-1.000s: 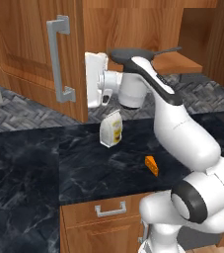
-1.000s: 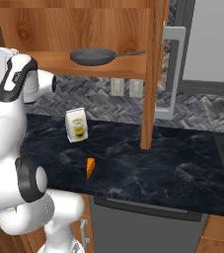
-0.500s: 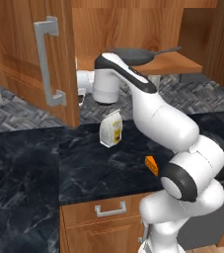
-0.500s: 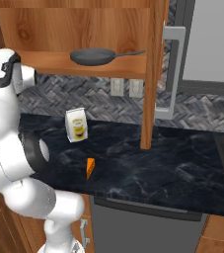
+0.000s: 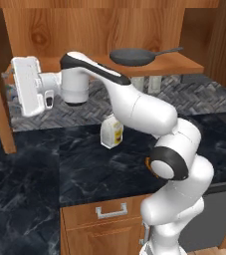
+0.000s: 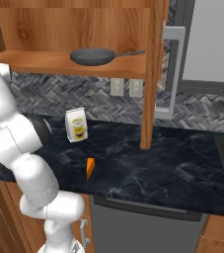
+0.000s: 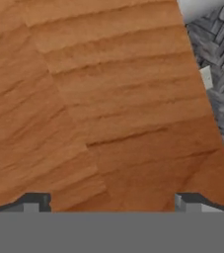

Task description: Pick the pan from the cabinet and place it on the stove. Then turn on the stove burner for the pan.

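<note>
Our jaws stand spread wide and empty, facing bare cabinet (image 7: 108, 99) wood at the left end of the shelf (image 6: 59, 62). The frying pan (image 5: 132, 56) sits toward the shelf's right end. We judge it rigid, fairly heavy and slick; its long handle offers the best hold. On the countertop (image 5: 45, 174) below stand a small carton (image 5: 112, 131) and an orange wedge (image 6: 90, 168), neither blocking us.

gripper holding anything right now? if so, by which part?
Nothing held. The gripper is open, its fingertips wide apart with only the wooden cabinet door ahead of them. The pan sits untouched on the cabinet shelf.
</note>
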Robot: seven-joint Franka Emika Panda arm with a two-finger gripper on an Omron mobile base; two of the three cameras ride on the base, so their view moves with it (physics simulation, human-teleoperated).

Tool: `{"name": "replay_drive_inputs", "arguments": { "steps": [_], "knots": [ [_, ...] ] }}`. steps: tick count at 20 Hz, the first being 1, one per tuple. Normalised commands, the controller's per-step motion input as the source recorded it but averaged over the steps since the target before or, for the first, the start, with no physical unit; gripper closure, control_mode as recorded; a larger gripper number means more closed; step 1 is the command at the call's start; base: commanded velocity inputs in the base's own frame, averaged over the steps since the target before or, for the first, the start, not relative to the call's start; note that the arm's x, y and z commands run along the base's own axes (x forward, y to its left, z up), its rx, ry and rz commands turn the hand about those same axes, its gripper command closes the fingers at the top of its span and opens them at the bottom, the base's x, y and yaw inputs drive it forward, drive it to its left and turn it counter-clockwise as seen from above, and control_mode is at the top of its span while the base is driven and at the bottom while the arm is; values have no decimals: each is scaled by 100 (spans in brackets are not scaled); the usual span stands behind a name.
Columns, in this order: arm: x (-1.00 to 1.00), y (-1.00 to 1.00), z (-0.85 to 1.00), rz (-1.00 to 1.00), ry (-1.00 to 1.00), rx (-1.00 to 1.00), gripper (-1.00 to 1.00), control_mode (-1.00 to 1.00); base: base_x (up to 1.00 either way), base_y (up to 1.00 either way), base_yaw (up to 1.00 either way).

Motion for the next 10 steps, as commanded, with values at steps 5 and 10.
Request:
{"name": "replay_drive_inputs", "arguments": {
  "steps": [5, 10],
  "knots": [
    [-25, 51, -10, 11, 4, -3, -100, -100, 0, 0, 0],
    [-32, 2, -2, 1, -7, 0, -100, -100, 0, 0, 0]
  ]
}}
